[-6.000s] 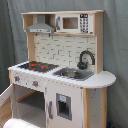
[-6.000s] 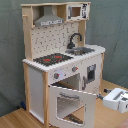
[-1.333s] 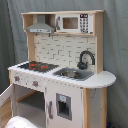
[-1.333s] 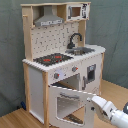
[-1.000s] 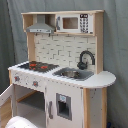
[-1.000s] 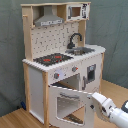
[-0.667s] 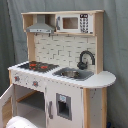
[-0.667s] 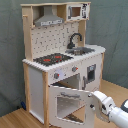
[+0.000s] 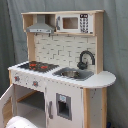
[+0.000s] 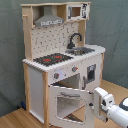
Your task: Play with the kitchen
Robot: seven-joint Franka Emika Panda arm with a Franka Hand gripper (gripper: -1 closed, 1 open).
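Observation:
The kitchen (image 9: 65, 65) is a tall white and light-wood toy unit, seen in both exterior views. It has a black-red stovetop (image 10: 52, 59), a black faucet (image 10: 75, 40) over the sink (image 9: 72, 74), and a grey hood (image 10: 48, 20). Its windowed oven door (image 10: 67, 104) hangs swung open toward the front. My gripper (image 10: 96, 102) is at the free edge of that door, on the second exterior view's right, with the white arm (image 10: 117, 111) behind it. In the first exterior view only a white part of the arm (image 9: 20, 122) shows at the bottom edge.
A toy microwave (image 9: 75, 22) sits in the top shelf beside the hood. Knobs (image 9: 35, 83) line the panel under the stovetop. A cupboard door with a handle (image 9: 62, 105) is under the sink. A grey curtain (image 10: 112, 30) hangs behind, and the floor (image 10: 15, 120) is wood.
The arm has come in from the second exterior view's right and now stands at the open oven door's edge. The door's position looks about the same.

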